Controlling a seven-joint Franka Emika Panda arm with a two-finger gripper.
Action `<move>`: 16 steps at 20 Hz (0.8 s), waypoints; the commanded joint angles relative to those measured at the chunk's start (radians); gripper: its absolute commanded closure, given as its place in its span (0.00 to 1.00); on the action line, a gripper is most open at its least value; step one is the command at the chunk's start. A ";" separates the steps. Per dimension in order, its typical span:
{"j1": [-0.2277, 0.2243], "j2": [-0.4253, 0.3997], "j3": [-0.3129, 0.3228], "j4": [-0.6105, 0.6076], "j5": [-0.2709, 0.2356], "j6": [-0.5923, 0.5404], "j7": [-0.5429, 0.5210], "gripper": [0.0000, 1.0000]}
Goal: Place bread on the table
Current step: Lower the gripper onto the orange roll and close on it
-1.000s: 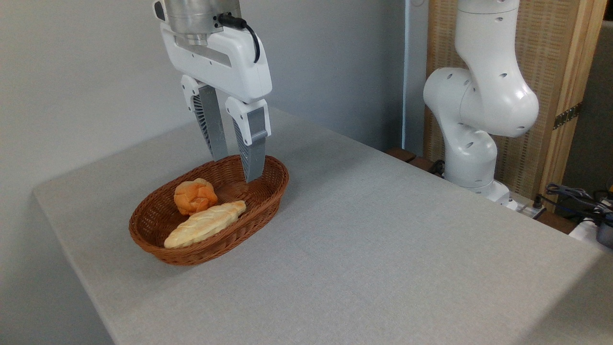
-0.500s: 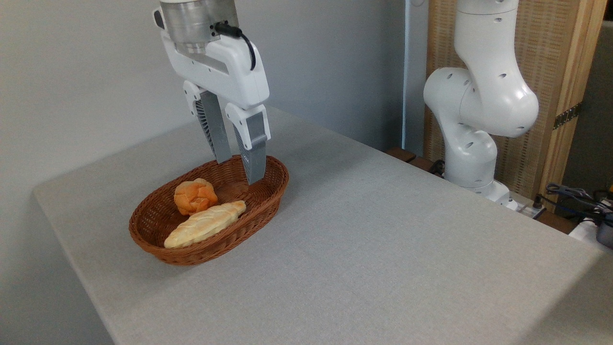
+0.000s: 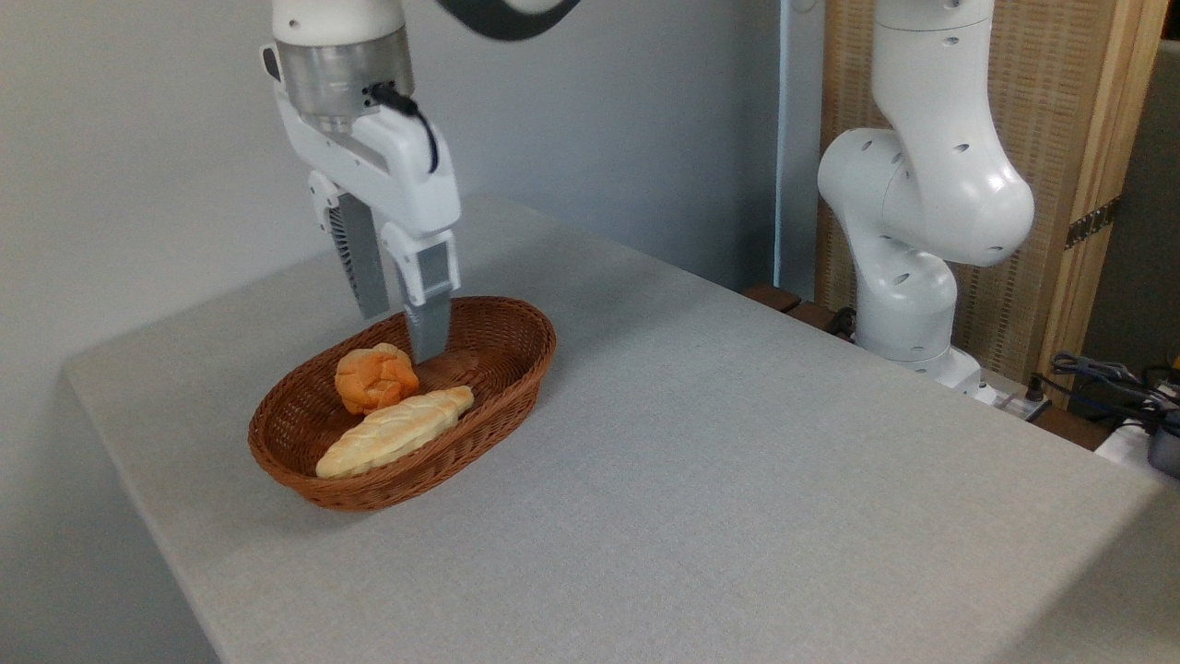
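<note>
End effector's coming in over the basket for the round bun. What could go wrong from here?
1. The bun lies against the braided loaf, so a closing finger may catch or drag the loaf too.
2. The end effector is open and close to the back rim of the wicker basket; a finger might strike the rim and shove the basket across the table.
3. The bun's lumpy top may let it slip out.

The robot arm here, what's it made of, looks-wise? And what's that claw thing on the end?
The arm is glossy white, built of rounded, bulging segments dotted with small dark holes. At its end, a silver metal cylinder sits on a white, boxy gripper with two long grey fingers, one ribbed along its side. A black cable loops from the cylinder down the white housing.
</note>
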 commanded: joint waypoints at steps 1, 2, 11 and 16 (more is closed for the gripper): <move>-0.068 -0.037 -0.003 -0.115 -0.047 0.131 -0.010 0.00; -0.085 -0.036 -0.006 -0.143 -0.068 0.170 -0.010 0.00; -0.122 0.007 -0.083 -0.260 -0.085 0.328 -0.007 0.00; -0.125 0.050 -0.103 -0.293 -0.074 0.440 -0.008 0.00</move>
